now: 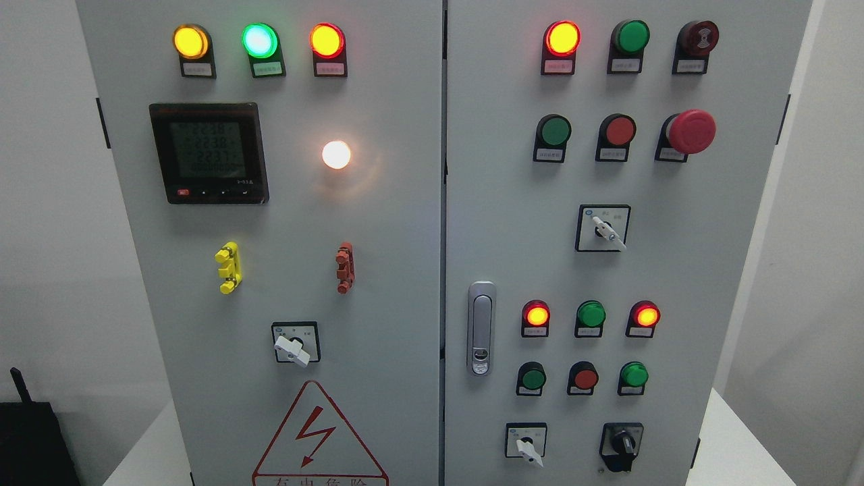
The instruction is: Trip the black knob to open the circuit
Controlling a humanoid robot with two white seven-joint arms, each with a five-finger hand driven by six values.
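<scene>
The black knob [622,443] sits at the lower right of the grey cabinet's right door [675,270], its handle upright on a black plate. A white-handled selector [528,449] is just left of it. Neither of my hands nor arms shows in the head view.
Above the knob are lit red lamps [536,315], green and red push buttons [584,378] and a red mushroom stop button [690,131]. A silver door latch [480,328] is at the door's left edge. The left door carries a meter [208,152], lamps and a white selector [293,349].
</scene>
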